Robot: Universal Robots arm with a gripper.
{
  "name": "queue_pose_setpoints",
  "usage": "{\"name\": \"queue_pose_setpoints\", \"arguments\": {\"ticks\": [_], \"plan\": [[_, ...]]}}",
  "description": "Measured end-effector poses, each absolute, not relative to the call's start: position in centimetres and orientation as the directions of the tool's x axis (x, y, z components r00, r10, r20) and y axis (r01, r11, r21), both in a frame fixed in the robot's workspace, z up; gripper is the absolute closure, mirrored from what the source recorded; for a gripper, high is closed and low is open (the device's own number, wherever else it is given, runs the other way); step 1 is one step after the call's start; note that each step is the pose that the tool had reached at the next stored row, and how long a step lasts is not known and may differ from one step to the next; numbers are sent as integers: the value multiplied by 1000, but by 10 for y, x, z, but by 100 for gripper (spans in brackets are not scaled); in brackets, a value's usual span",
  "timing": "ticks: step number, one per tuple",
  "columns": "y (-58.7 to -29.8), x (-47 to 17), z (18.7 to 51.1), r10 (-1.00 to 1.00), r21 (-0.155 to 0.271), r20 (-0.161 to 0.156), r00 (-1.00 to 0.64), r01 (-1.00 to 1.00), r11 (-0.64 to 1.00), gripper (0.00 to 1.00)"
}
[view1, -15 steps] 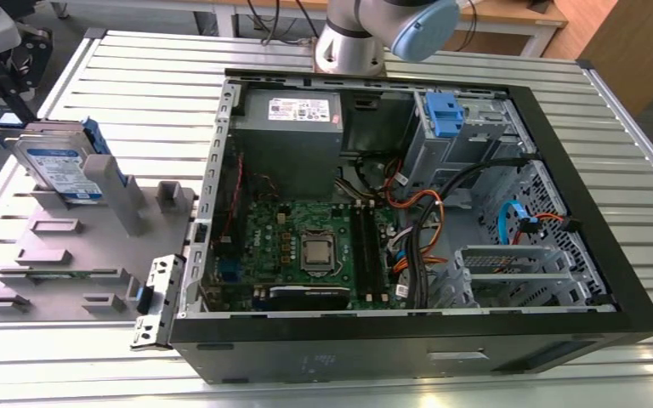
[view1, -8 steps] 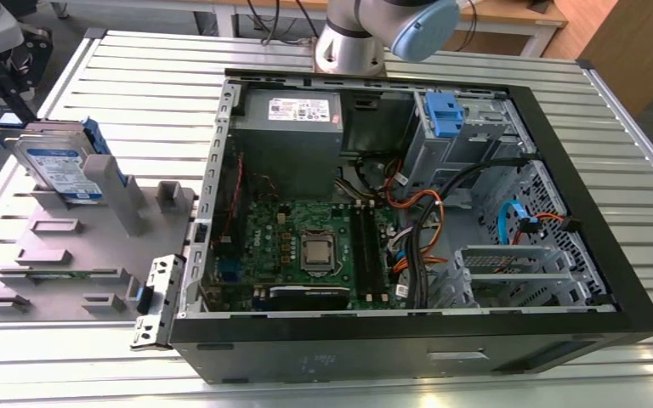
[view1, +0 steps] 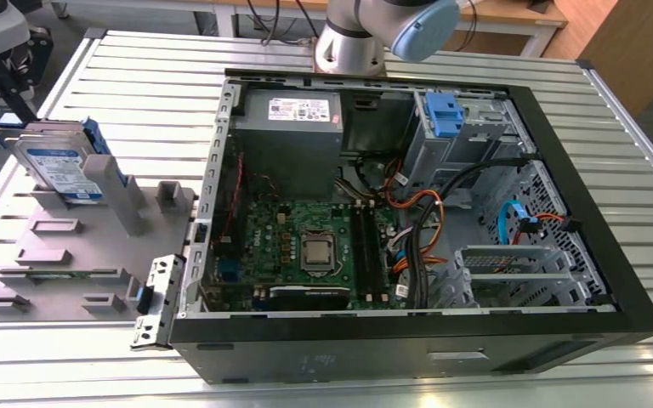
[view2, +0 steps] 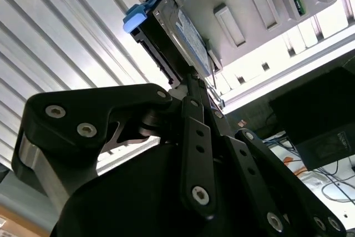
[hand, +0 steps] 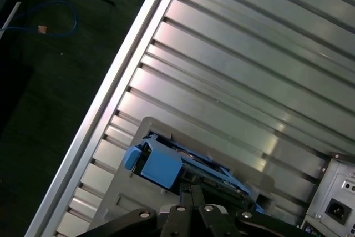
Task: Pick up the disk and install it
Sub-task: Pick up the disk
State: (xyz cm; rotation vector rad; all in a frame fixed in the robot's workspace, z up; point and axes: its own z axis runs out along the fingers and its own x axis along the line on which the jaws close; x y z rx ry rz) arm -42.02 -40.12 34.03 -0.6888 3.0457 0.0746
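**Disk in its holder, arm's hand right at it**

The flat silver metal disk (view1: 60, 166), with a blue-and-white label and blue plastic side rails, has not been installed. It stands on edge outside the open black computer case (view1: 417, 321), off to the exterior view's left of it. It is slotted into a grey plastic holder plate (view1: 31, 293) and leans just beside a tall grey post (view1: 122, 204).

The black gripper (view2: 192, 84) is further from the case than the disk, its tip right at the disk's end. It is closed, but I cannot tell whether it is clamped on the drive.

What worries me, as a guess:
- **The hold:** a grip so near one end could let the disk swing or slip out.
- **The post:** a crooked lift could catch a blue rail on it and drag the plate along.
- **The case:** orange and black cables (view1: 462, 183) sprawl near the blue-tabbed bay (view1: 444, 115) at the far side, and could snag a drive coming in low.
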Motion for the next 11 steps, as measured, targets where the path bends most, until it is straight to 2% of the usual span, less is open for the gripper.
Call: {"name": "queue_pose_setpoints", "arguments": {"ticks": [11], "plan": [[-401, -420, 340, -470, 43, -28, -882, -471, 881, 89]]}}
